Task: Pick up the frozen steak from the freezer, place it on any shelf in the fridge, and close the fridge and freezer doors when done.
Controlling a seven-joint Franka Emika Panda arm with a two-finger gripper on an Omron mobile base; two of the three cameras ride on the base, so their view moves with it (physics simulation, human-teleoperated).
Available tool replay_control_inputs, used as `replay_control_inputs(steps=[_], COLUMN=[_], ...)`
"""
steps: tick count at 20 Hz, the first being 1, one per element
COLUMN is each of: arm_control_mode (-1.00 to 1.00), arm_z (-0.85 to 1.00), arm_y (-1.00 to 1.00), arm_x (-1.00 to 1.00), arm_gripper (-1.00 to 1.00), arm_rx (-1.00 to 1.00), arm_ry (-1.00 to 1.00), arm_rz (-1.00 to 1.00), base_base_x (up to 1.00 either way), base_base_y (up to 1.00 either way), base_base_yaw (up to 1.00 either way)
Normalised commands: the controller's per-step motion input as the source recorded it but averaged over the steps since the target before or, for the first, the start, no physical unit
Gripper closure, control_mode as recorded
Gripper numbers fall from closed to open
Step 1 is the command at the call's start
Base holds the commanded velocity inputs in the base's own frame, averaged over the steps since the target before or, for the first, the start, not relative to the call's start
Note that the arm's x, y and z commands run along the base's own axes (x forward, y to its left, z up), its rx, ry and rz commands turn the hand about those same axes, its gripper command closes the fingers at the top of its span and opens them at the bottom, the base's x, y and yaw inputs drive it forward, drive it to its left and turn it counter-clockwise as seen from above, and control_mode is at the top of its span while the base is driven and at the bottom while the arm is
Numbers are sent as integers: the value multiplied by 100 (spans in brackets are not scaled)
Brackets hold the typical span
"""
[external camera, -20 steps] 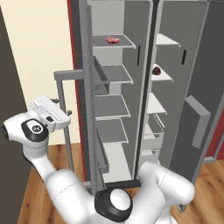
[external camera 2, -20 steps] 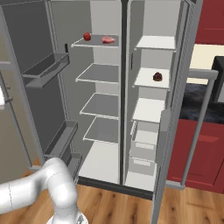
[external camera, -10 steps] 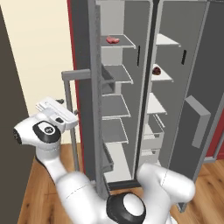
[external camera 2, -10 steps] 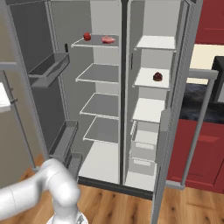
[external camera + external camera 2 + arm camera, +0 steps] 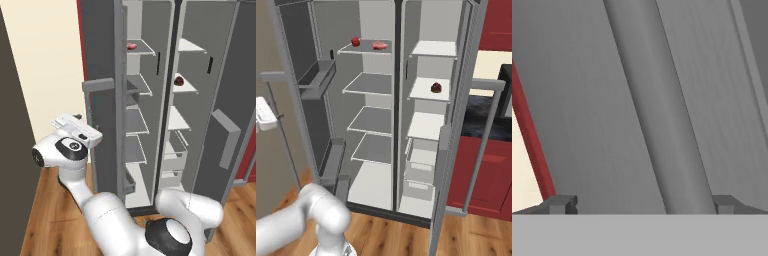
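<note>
Frozen steak (image 5: 379,46) on top fridge shelf (image 5: 363,49), at three o'clock from red ball (image 5: 355,42). Gripper (image 5: 639,204) spread apart, straddling door handle (image 5: 662,130).

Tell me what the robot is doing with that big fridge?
The robot's gripper is up against the outside of the fridge door, its open fingers on either side of the door's grey bar handle, not squeezing it. Both doors stand open. The frozen steak already lies on the fridge's top shelf, next to a bright red ball. A dark red lump sits on a freezer shelf. So it looks like closing the doors is what's left.
</note>
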Motion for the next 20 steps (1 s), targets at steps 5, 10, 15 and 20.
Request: replay_control_inputs(steps=[5, 10, 15, 20], arm_control_mode=[-100, -100, -100, -100], arm_z=[0, 0, 0, 0], arm_y=[-97, -92, -87, -70], arm_x=[100, 100, 100, 100], arm_gripper=[-100, -100, -100, -100], arm_rx=[5, 5, 4, 4], arm_ry=[5, 7, 9, 9], arm_rz=[0, 0, 0, -1], base_base_x=[0, 0, 0, 0], base_base_y=[0, 0, 0, 0], base_base_yaw=[0, 0, 0, 0])
